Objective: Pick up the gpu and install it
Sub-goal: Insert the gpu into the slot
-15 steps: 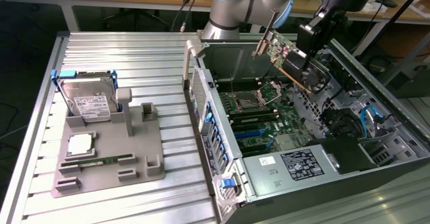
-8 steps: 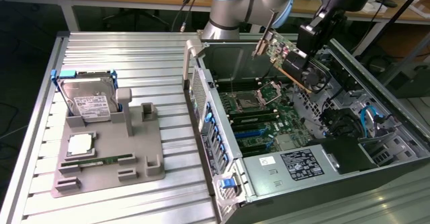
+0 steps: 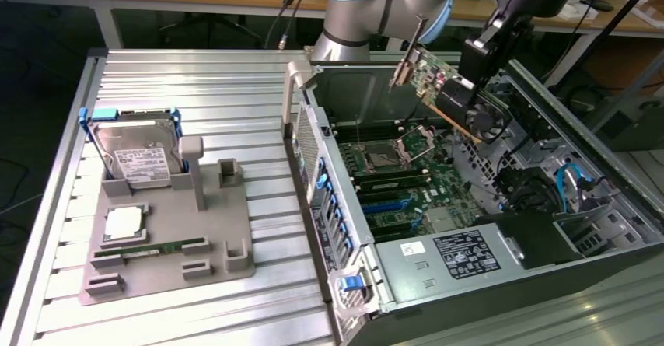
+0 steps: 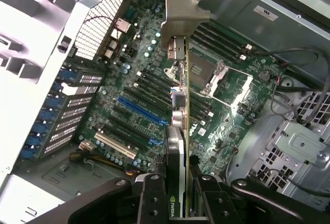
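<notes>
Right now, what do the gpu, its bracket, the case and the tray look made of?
gpu: green circuit laminate, likely fibreglass, semi-gloss, dotted with solder.
bracket: bare metal, dull silver, stamped notches.
case: probably sheet metal, grey, with a punched vent grille.
tray: looks like matte grey plastic, blocky moulded posts.

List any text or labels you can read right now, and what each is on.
No wording reads clearly.
gpu: green logo, lettering too small.
hard drive, white label: too small.
power supply, label: print blurred.
case wall sticker: unreadable.
</notes>
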Motion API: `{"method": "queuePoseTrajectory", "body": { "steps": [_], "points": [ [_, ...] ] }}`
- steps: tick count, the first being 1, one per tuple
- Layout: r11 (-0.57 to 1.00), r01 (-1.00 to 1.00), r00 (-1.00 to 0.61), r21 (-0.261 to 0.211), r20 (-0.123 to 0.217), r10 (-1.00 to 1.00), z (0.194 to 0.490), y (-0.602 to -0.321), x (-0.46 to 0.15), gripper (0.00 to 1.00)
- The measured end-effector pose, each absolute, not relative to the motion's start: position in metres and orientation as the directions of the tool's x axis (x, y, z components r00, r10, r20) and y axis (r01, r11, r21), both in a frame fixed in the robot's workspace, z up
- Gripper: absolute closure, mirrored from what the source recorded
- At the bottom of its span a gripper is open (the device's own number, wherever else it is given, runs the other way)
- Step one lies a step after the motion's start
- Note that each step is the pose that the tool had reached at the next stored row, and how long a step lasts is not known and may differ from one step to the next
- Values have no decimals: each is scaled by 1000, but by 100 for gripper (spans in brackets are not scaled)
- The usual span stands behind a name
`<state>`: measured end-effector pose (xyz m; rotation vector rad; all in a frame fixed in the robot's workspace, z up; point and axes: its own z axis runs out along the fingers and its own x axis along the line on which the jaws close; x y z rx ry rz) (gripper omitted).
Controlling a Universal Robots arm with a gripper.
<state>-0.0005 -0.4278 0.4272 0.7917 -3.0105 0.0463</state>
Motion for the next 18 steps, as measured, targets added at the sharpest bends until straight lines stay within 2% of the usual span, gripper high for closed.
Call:
{"method": "queuePoseTrajectory", "body": {
  "steps": [18],
  "points": [
    [835,-549,-835,-21,35,-549,427,-427,0,73]
  ]
}}
